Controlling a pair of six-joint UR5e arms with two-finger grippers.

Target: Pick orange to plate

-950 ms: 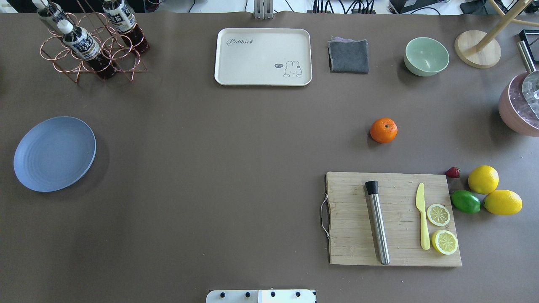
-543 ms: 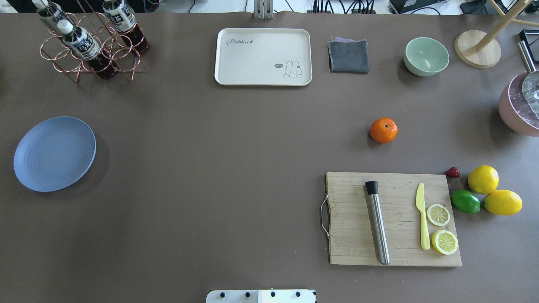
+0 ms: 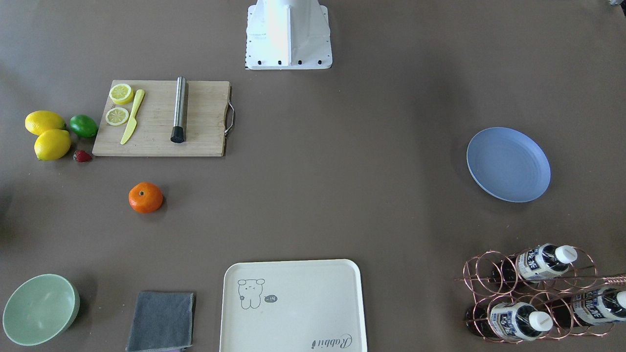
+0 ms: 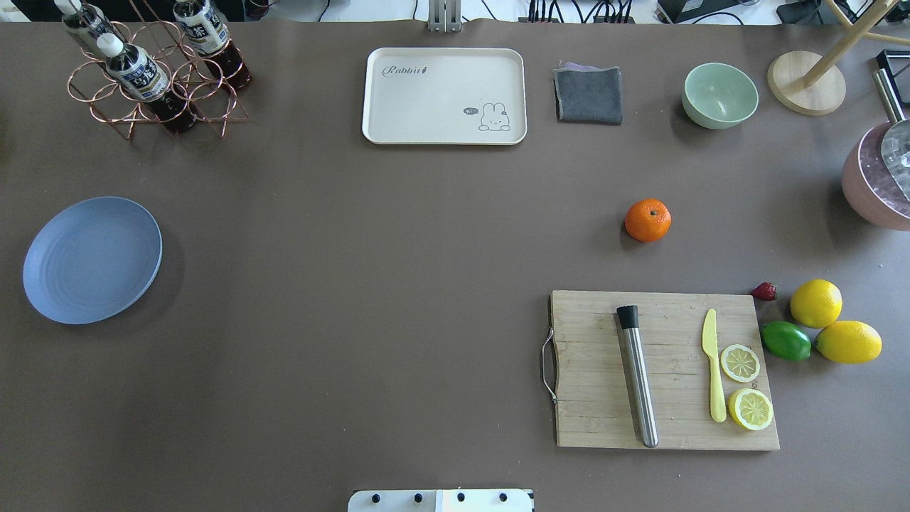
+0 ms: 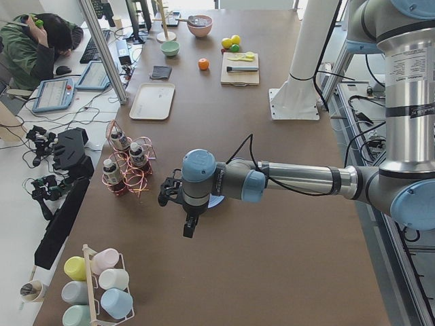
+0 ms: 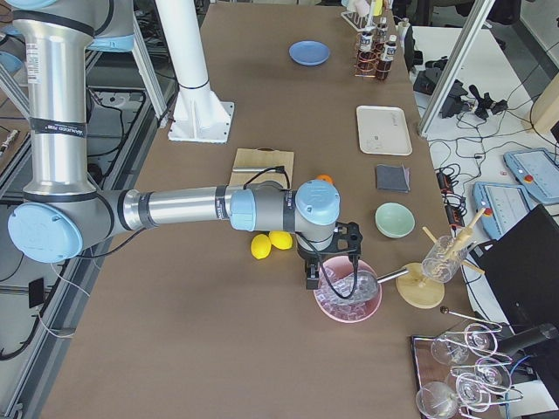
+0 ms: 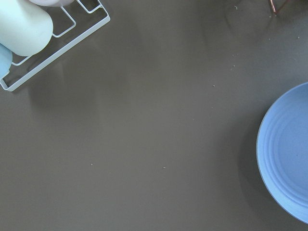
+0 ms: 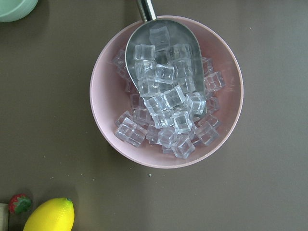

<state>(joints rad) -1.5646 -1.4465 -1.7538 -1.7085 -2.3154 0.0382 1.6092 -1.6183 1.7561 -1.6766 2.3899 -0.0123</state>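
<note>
The orange [image 4: 648,220] is seen on the counter [image 4: 426,284] just beyond the cutting board [image 4: 590,370], the plate [image 4: 92,259] well apart. The right arm [image 6: 175,209] is judged nearer; whether either arm's jaws are open or closed cannot be told.

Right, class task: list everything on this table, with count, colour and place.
orange: one, orange, middle right
plate: one, light blue, left side
tray: one, cream, far middle
cloth: one, grey, beside tray
bowl: one, pale green, far right
stand: one, wooden, far right
board: one, wooden, near right
rod: one, steel, on board
knife: one, yellow, on board
lemon halves: two, yellow, on board
lemons: two, yellow, right of board
lime: one, green, by lemons
strawberry: one, red, at board's corner
bottles: three, dark, far left
ice bowl: one, pink, right edge
left pincer: one, black, by plate
right pincer: one, black, by ice bowl
</note>
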